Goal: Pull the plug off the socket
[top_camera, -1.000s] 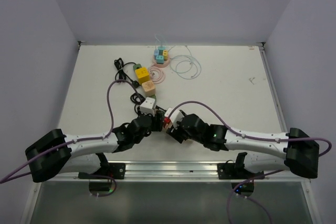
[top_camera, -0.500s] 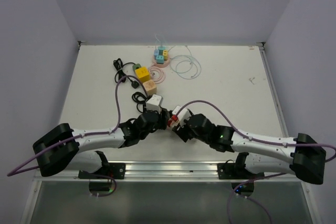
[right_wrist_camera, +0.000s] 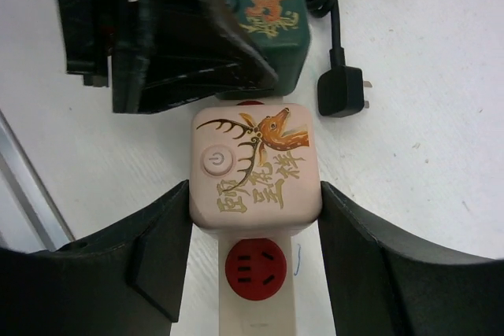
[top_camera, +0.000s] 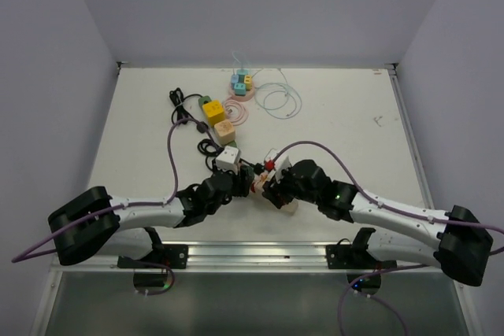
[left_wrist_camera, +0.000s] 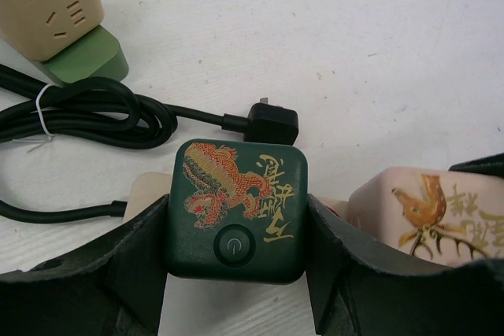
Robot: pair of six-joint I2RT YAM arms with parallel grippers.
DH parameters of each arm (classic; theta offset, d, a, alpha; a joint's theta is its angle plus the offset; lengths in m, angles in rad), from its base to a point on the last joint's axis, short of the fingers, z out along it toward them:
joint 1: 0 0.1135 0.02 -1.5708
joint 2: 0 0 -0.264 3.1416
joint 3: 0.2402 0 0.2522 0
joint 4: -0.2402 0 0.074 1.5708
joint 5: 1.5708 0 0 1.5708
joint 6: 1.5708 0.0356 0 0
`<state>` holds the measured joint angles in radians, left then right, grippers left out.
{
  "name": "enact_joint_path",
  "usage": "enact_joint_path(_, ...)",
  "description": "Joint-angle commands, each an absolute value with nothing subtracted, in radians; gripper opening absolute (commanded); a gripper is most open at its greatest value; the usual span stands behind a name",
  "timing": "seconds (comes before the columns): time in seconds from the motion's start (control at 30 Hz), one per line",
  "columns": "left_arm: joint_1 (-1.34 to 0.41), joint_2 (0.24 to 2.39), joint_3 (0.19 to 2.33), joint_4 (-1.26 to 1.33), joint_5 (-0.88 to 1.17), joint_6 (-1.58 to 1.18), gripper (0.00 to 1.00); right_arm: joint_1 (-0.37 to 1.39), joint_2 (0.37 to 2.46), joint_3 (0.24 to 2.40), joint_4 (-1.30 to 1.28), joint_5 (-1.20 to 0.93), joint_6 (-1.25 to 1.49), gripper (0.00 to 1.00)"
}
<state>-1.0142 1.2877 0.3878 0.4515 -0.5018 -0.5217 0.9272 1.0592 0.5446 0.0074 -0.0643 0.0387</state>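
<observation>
At the near middle of the table, the left gripper clamps the green cube and the right gripper clamps the cream cube (rigid, glossy, probably light); their flat sides look the surest hold, a red sliver showing between them

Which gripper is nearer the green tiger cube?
Left. The left gripper is clamped on the green tiger cube; the right gripper grips the pink deer cube next to it.
</observation>
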Motion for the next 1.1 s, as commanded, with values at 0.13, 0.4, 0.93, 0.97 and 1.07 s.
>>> enact_joint_path(0.13, -1.012, 1.371, 0.508, 0.190, -0.526, -0.607, 0.00, 1.305, 1.163, 0.718, -0.026, 0.282, -0.123, 0.09)
enact_joint_path(0.4, -1.012, 1.371, 0.509, 0.190, -0.526, -0.604, 0.00, 1.251, 1.067, 0.663, 0.032, 0.268, -0.029, 0.09)
enact_joint_path(0.93, -1.014, 1.341, 0.422, 0.272, -0.485, -0.586, 0.00, 0.996, 1.088, 0.641, 0.094, -0.048, 0.055, 0.12)
enact_joint_path(0.97, -1.014, 1.341, 0.431, 0.265, -0.489, -0.584, 0.00, 1.038, 1.089, 0.646, 0.081, -0.004, 0.008, 0.12)
enact_joint_path(1.07, -1.014, 1.341, 0.445, 0.247, -0.498, -0.583, 0.00, 1.153, 1.089, 0.675, 0.034, 0.119, -0.038, 0.12)
